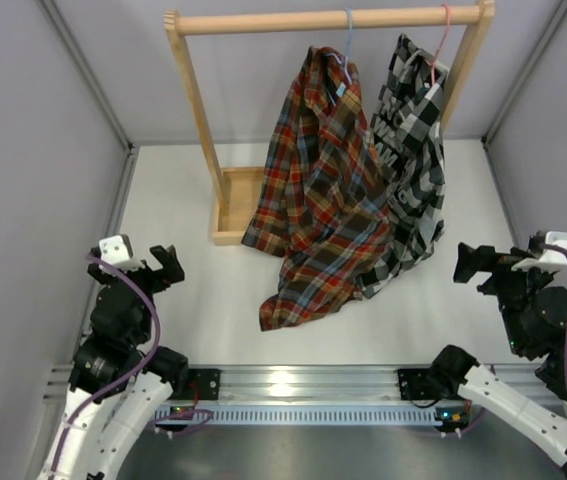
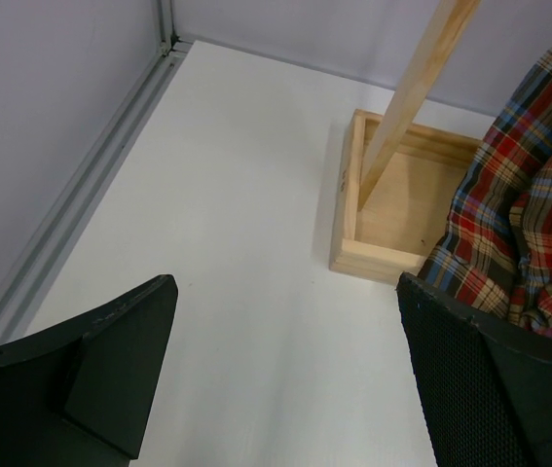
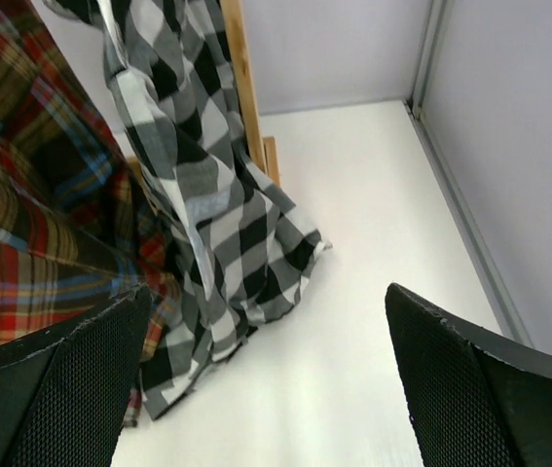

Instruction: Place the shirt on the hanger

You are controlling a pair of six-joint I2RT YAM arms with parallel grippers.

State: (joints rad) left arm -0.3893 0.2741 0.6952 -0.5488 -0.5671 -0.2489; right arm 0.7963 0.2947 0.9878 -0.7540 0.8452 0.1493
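Observation:
The red, orange, green and blue plaid shirt (image 1: 318,190) hangs from the light-blue hanger (image 1: 348,45) on the wooden rail, and its lower part trails onto the table. It also shows in the left wrist view (image 2: 529,224) and the right wrist view (image 3: 32,195). My left gripper (image 1: 163,265) is open and empty, high at the near left, apart from the shirt; in its own view (image 2: 285,370) only bare table lies between the jaws. My right gripper (image 1: 473,262) is open and empty at the near right, and its own view (image 3: 266,379) shows bare table between the jaws.
A black-and-white checked shirt (image 1: 413,150) hangs on a pink-red hanger (image 1: 443,40) right of the plaid one, seen too in the right wrist view (image 3: 207,195). The wooden rack (image 1: 193,110) has a box base (image 2: 392,224). Grey walls enclose the table.

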